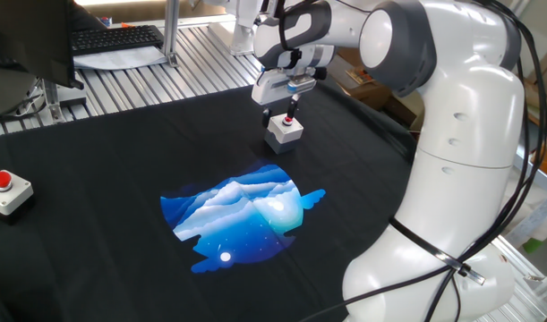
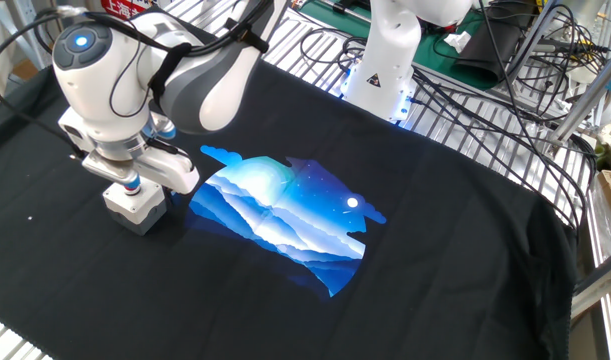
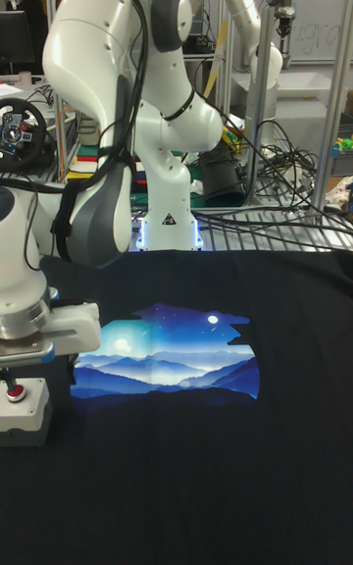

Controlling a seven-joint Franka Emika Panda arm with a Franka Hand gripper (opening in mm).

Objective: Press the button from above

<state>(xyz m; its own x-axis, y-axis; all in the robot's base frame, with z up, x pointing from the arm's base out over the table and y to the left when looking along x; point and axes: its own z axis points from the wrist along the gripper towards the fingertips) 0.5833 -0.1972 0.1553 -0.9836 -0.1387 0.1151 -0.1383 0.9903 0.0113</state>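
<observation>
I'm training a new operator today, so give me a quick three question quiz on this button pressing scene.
1. True or false: the end effector is directly above the small grey box.
2. The cloth under the box is mostly: A) white B) black C) green
3. Fill in: a second, flatter white box with a red ____ sits near the table edge, far from the arm.

Key: 1 true; 2 B; 3 button.
</observation>
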